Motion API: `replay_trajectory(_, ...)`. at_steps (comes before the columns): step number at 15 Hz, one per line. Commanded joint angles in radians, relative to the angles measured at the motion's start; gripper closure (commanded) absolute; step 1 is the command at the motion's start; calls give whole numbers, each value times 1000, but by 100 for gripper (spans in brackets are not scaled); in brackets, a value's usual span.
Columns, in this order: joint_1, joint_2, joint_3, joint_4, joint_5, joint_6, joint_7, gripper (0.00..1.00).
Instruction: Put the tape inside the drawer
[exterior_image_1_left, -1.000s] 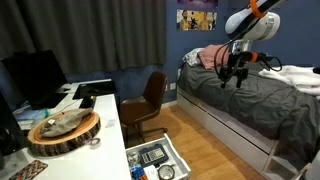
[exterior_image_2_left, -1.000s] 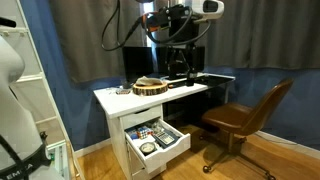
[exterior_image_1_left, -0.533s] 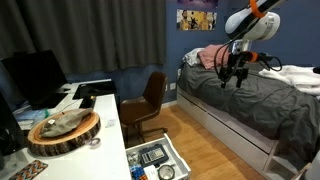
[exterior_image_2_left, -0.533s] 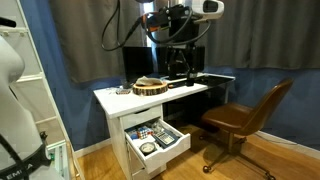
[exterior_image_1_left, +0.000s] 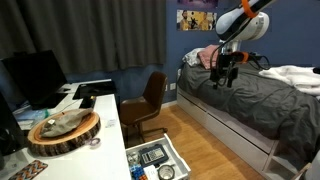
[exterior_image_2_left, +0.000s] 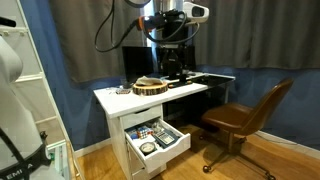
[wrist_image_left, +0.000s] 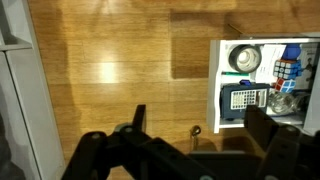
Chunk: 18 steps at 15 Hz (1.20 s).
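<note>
Robot arm raised high in a blue-walled room, its gripper hanging well above everything and well apart from the work. The wrist view shows the two dark fingers spread wide with only wooden floor and a corner of the open drawer between them, so the claw is open and holding nothing.

The tape is a small pale roll lying flat on the white desk. It sits just beside the big bark-edged wooden slab, on the side nearest the desk's front edge. It is too small in these pictures to say whether it touches the slab.

The drawer is pulled out below the desk top, low to the floor, and already holds several small items. In the wrist view it shows at the right edge of the picture. A brown chair stands near the desk.

The coming move likely turns on one relation. The tape lies lower than the claw and off to the desk side, with the slab close against one flank. The claw probably needs to travel across and come straight down. Being round, the roll has no long axis, so the fingers may best straddle it clear of the slab's edge.
</note>
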<state>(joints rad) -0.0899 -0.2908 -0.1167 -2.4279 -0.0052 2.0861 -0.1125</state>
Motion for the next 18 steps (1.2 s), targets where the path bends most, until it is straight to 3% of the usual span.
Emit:
replay_trajectory(1,63,25,81,36,-46,-16,-7,0)
replay_trajectory(11,225,188,248,199,-128,17,-77,0)
replay_trajectory(18,310,318,337,355,-93,93,-111,0)
